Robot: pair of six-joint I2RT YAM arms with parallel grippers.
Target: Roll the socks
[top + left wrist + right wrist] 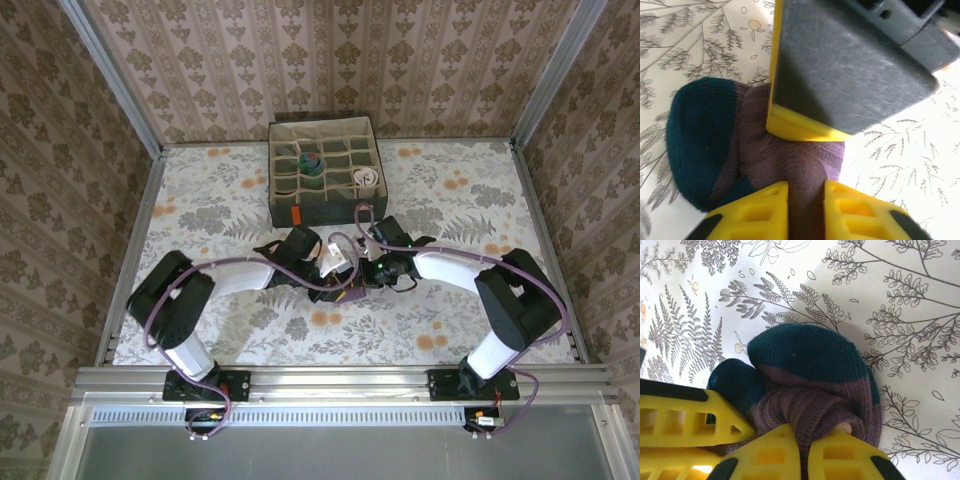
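A lab rig dressed as a home — wallpapered panels (pixel 350 60) in aluminium framing (pixel 340 380), floral tablecloth (pixel 200 200).

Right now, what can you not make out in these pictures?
Top view: the left gripper and right gripper cover the purple sock.
Left wrist view: the sock's purple end is cut off by the bottom edge.
Top view: the socks in the grey box are too small to count.
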